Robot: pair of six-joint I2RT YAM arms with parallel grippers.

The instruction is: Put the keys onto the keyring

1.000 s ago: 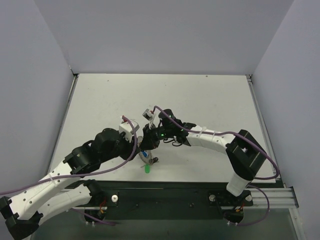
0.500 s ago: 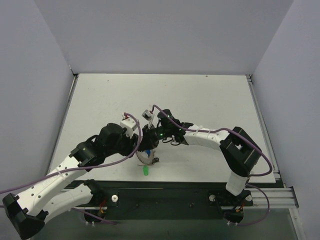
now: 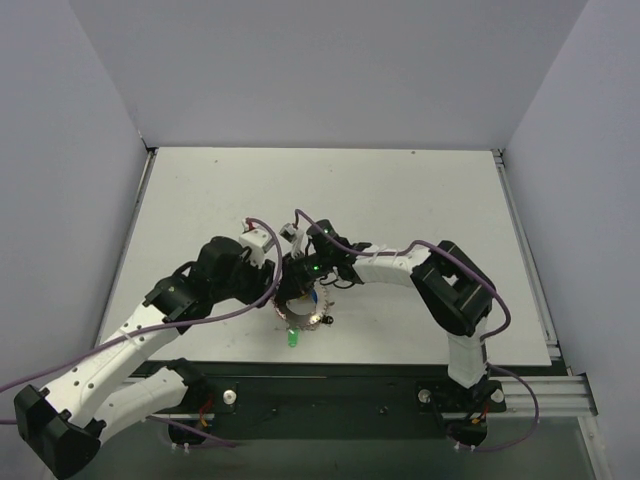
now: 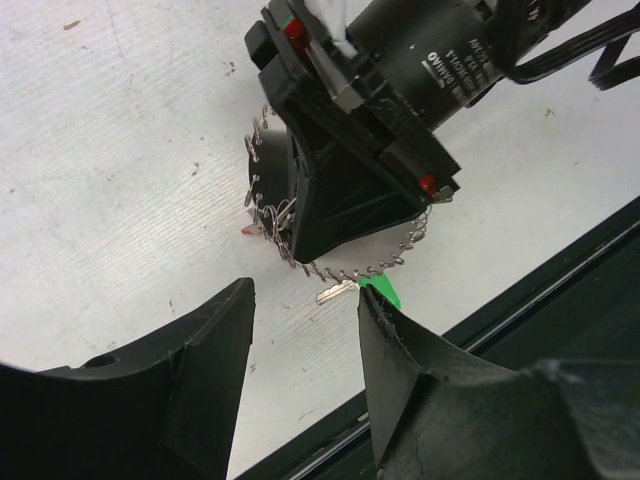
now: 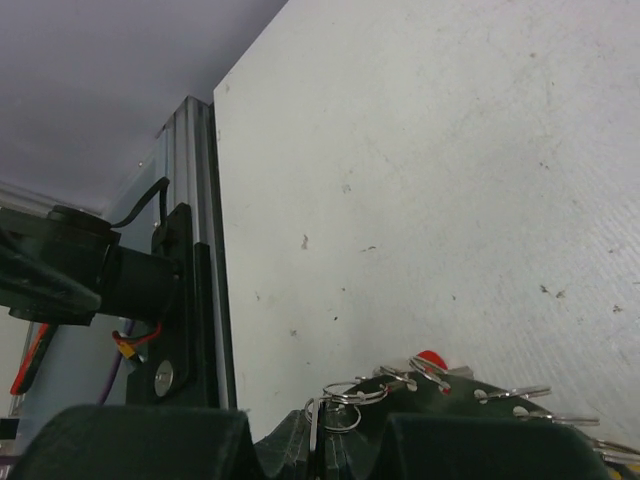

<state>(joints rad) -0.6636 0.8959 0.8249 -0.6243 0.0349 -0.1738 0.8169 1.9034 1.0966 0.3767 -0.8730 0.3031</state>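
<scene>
Where right end effector pinches, keyring lies beneath.

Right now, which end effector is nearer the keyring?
Right. The right end effector is shut on the keyring; the left end effector hangs open just beside it.

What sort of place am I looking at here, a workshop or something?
Probably a robot test bench in a lab: a white table boxed by plain walls, with two arms bolted to a metal rail.

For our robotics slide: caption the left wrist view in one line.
Right gripper, jaws shut on the keyring, faces the left gripper, jaws open, near a green-headed key.
</scene>
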